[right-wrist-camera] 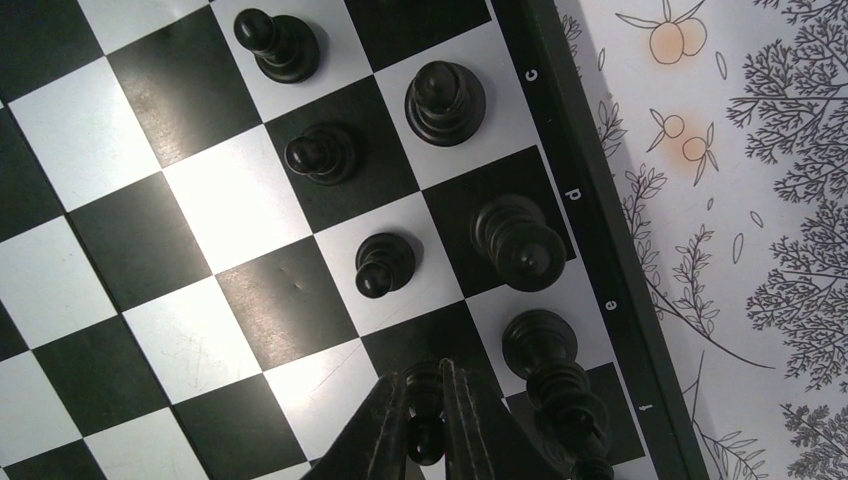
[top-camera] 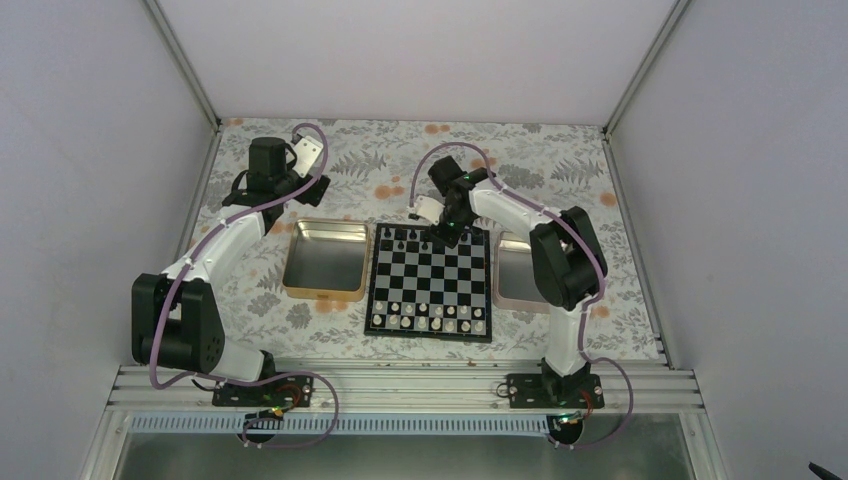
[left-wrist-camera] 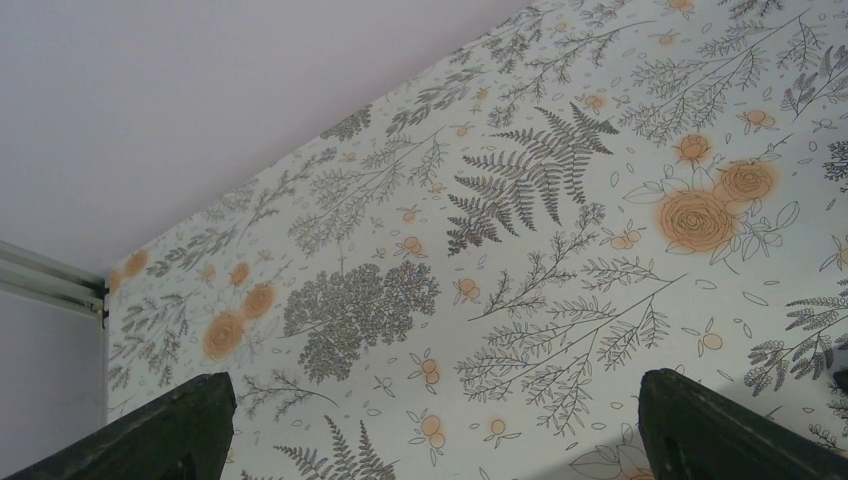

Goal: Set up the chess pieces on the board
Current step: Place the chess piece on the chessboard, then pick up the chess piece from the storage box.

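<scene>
**Right gripper clamped on a pawn at the board's far rows**

Top external: small square chessboard (top-camera: pixel 430 282), black and pale squares with a black border, lies flat at mid-table with its sides square to the near edge; tiny black chess pieces (top-camera: pixel 400 238) stand on its far rows, small white pieces (top-camera: pixel 428 317) on the near rows; gold rectangular metal tray (top-camera: pixel 325 260) just left of it, silver tray (top-camera: pixel 510 270) just right, partly behind the right arm; right gripper (top-camera: pixel 447 236) over the far rows; left gripper (top-camera: pixel 312 182) well apart, over the floral tablecloth (top-camera: pixel 560 160).

Left wrist: left gripper (left-wrist-camera: pixel 437 390) spread wide, nothing between its fingers; cloth below.

Right wrist: right gripper (right-wrist-camera: pixel 425 405) pinched on a black pawn (right-wrist-camera: pixel 424 385); neighbouring pieces upright, long axes vertical, beside the border lettered c to f.
</scene>
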